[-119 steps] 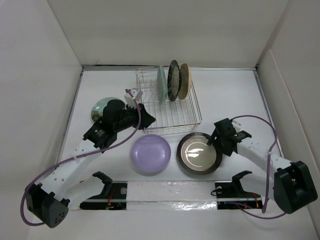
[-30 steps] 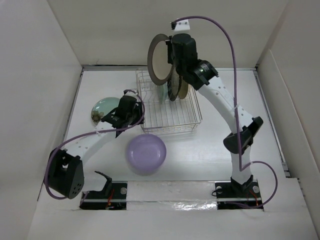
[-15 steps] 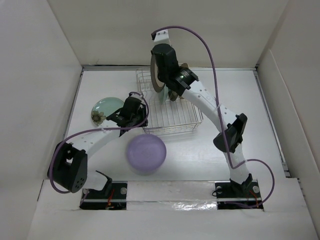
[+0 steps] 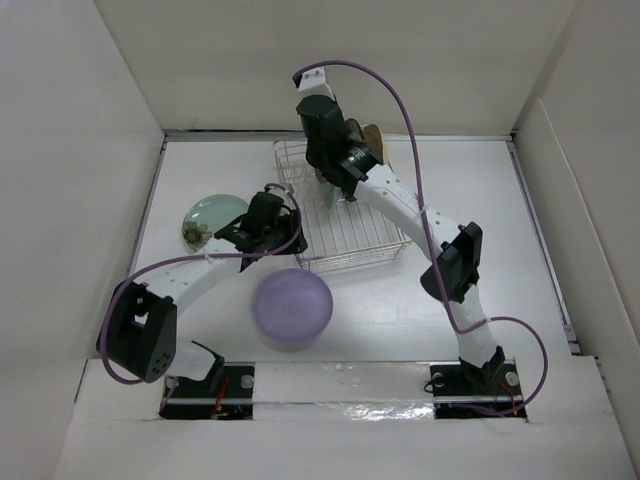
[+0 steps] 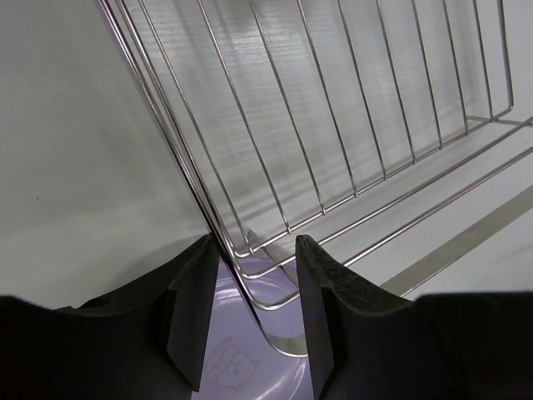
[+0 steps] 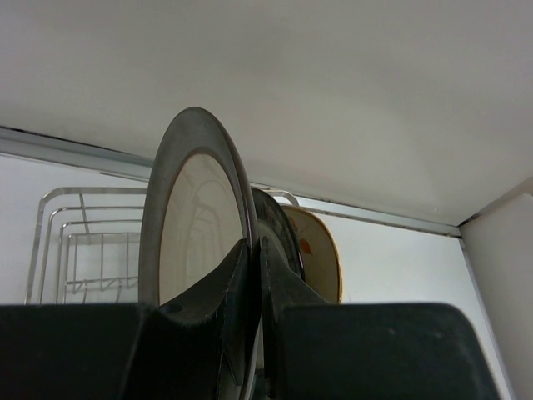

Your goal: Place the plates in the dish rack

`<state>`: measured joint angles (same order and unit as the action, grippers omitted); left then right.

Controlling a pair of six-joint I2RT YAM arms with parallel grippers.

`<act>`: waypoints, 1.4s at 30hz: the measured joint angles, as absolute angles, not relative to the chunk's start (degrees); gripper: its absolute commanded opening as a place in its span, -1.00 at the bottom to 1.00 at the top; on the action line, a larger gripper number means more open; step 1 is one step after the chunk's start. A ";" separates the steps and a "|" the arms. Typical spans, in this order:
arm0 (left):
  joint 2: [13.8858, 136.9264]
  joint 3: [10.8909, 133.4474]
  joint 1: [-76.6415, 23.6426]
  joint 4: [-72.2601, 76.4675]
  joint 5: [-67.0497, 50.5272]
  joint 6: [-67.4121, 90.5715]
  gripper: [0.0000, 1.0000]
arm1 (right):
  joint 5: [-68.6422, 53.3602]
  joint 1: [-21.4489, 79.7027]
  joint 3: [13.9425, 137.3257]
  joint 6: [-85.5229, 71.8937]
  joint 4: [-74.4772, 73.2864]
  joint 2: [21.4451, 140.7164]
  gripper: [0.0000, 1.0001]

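My right gripper point(image 4: 330, 160) point(image 6: 254, 246) is shut on the rim of the dark-rimmed silver plate point(image 6: 196, 225), holding it upright over the dish rack point(image 4: 360, 225) point(image 6: 62, 225). Just behind it stand a dark patterned plate point(image 6: 283, 229) and a tan plate point(image 6: 321, 254) point(image 4: 376, 138). My left gripper point(image 4: 288, 232) point(image 5: 256, 250) is open, its fingers point(image 5: 196, 308) astride the near left corner wire of the rack point(image 5: 350, 125). The lavender plate point(image 4: 291, 307) point(image 5: 225, 358) lies flat in front of the rack. A pale green plate point(image 4: 210, 212) lies to the rack's left.
White walls point(image 4: 80, 150) close in the table on the left, back and right. The right arm point(image 4: 440, 250) arches over the rack's right side. Both arm bases point(image 4: 210, 385) sit at the near edge.
The right arm has swung left and up, bringing the silver plate from the table to above the rack, edge-on. My left jaws have widened slightly around the corner wire.
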<state>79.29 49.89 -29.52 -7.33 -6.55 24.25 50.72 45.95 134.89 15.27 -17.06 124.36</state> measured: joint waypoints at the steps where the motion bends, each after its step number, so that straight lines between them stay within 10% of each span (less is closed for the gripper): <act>1: 79.33 50.11 -29.52 -7.42 -6.87 24.14 -0.22 | 50.85 45.93 134.80 15.75 -16.60 124.57 -1.00; 31: 51.99 51.00 -23.66 -4.56 1.56 23.66 -0.24 | 47.70 46.46 118.69 9.10 -5.26 128.16 -1.00; 33: 51.99 51.00 -23.66 -4.56 1.52 23.64 -0.24 | 47.66 46.48 117.56 7.84 -5.19 127.48 -0.76; 34: 51.99 51.00 -23.66 -4.56 1.50 23.64 -0.24 | 47.70 46.50 117.23 7.20 -5.17 127.26 -0.19; 37: 52.07 51.00 -23.66 -4.56 1.32 23.64 -0.23 | 47.42 46.46 117.23 3.36 -6.55 126.85 0.58; 42: 52.84 51.00 -23.66 -4.56 1.32 23.64 -0.23 | 43.77 45.76 118.04 -1.91 -11.29 125.23 0.88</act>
<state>52.84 51.00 -23.66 -4.56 1.32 23.64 43.77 45.76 118.04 -1.91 -11.29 125.23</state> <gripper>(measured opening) 0.385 0.923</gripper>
